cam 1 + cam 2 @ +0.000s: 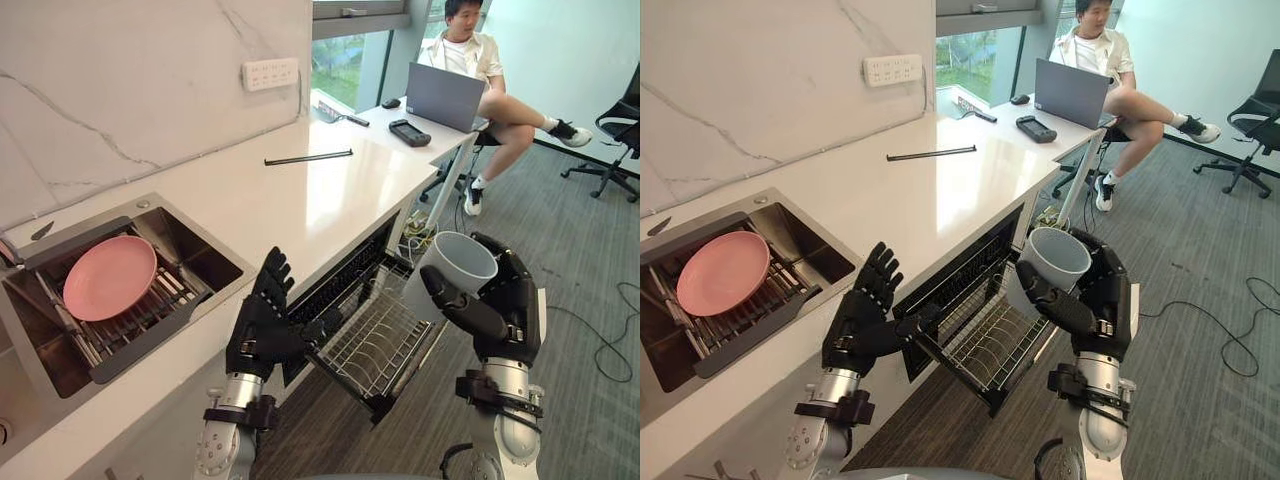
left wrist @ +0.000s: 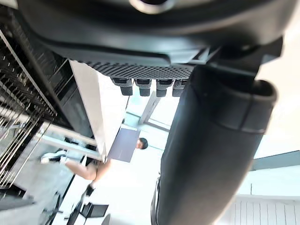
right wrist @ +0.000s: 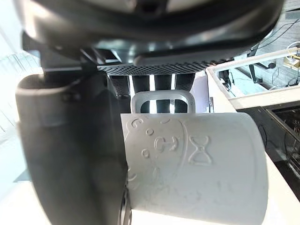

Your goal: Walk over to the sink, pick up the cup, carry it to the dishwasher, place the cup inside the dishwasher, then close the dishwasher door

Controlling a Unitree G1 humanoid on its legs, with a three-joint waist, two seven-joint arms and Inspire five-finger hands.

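My right hand (image 1: 505,310) is shut on a pale grey cup (image 1: 452,268), holding it upright above the right side of the pulled-out dishwasher rack (image 1: 375,345). In the right wrist view the cup (image 3: 197,164) shows embossed marks and a handle, with my thumb (image 3: 70,154) pressed against its side. The dishwasher (image 1: 970,285) sits open under the white counter (image 1: 290,190). My left hand (image 1: 262,325) stands open with straight fingers at the counter's front edge, beside the rack's left corner.
A sink (image 1: 190,262) at the left holds a pink plate (image 1: 110,277) on a drying rack. A black stick (image 1: 308,157) lies on the counter. A person (image 1: 470,50) sits at the far end with a laptop (image 1: 443,97). An office chair (image 1: 615,140) stands on the grey carpet.
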